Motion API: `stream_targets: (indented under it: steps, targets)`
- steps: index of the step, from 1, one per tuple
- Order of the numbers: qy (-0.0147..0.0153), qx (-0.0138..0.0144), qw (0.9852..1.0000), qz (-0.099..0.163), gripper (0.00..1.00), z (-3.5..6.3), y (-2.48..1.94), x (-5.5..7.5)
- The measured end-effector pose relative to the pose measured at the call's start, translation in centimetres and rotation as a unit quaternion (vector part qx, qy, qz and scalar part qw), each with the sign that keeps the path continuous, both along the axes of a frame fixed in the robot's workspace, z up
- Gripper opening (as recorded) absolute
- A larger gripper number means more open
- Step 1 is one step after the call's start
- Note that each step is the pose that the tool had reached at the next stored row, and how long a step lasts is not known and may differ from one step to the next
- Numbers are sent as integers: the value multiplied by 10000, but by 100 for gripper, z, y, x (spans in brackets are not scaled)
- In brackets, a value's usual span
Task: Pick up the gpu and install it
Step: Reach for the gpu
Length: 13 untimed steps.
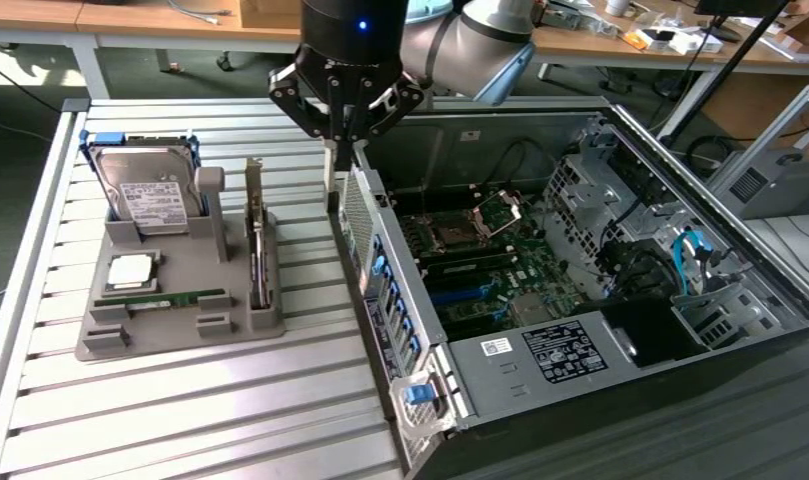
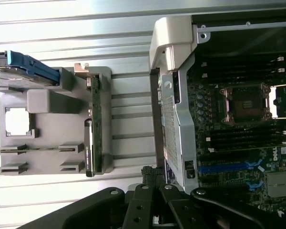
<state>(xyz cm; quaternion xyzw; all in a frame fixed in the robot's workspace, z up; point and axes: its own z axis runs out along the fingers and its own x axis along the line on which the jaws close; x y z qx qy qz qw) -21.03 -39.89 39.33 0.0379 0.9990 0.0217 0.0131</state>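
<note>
Green-and-dark circuit card with a silver bracket at one end: the gpu (image 1: 256, 240). It stood on its long edge in a slot of the grey holder (image 1: 164, 335), untouched. Position: lower than the claw (image 1: 347, 138) and off to the side away from the case, near it but clear of contact.

Claw: black, fingers clenched together on nothing, pointed downward. It hung above the upright side wall of the computer case (image 1: 604, 330), between the holder and the open chassis.

Holder, other contents: hard drive (image 1: 147, 195) with white label, propped upright; memory stick (image 1: 160, 297), standing on its long edge; square silver chip (image 1: 132, 269) beside it. All sat beyond the gpu as reckoned from the claw.

Case: lay open on its side, with the motherboard (image 1: 478, 260) exposed below the claw on the side opposite the holder. Blue slots (image 1: 458, 292) were visible on the board.

Worktop (image 1: 177, 420): ribbed aluminium, carrying both holder and case.

Step in hand, as judged: approach for the pickup. The card was not yet gripped and installation had not begun.

Requirement of the next move, as judged: the fingers would have to part. The claw would have to shift sideways over the holder and line up with the card's thin top edge. A card on edge offers only a narrow purchase, and the slot walls stood close on either side.
</note>
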Motion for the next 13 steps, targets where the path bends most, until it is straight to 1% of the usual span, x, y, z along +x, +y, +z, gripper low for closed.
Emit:
stream_targets:
  steps: [13]
  targets:
    - [0, 0, 10000, 0, 10, 0, 0, -47]
